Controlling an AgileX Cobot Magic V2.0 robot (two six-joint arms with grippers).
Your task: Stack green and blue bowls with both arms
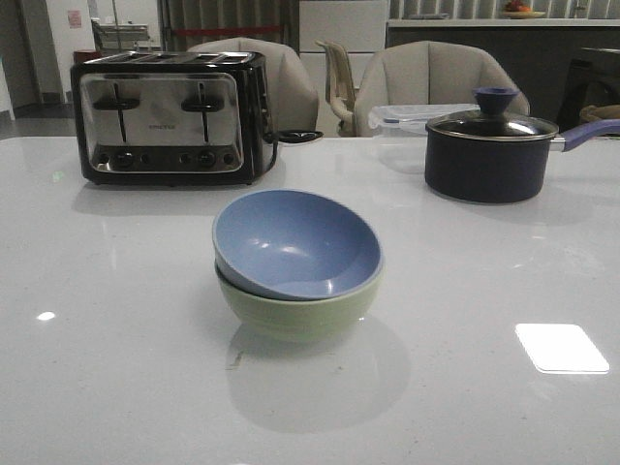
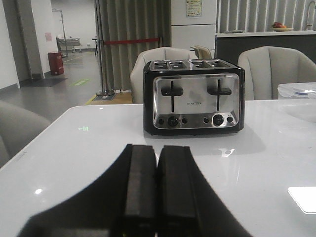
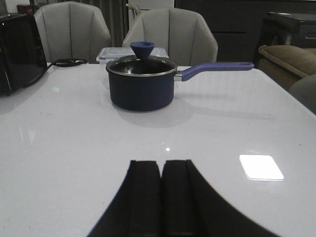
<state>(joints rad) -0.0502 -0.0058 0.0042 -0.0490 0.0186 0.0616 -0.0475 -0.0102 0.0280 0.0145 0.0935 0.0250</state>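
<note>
In the front view the dusty blue bowl (image 1: 295,242) sits tilted inside the pale green bowl (image 1: 300,308) at the middle of the white table. Neither gripper shows in the front view. My left gripper (image 2: 157,154) is shut and empty, low over the table and facing the toaster. My right gripper (image 3: 161,168) is shut and empty, low over the table and facing the saucepan. Neither bowl shows in either wrist view.
A chrome and black toaster (image 1: 170,116) stands at the back left; it also shows in the left wrist view (image 2: 193,96). A dark navy saucepan (image 1: 487,150) with a glass lid stands at the back right, also in the right wrist view (image 3: 142,81). A clear plastic box (image 1: 407,116) is behind the saucepan, and chairs are behind the table.
</note>
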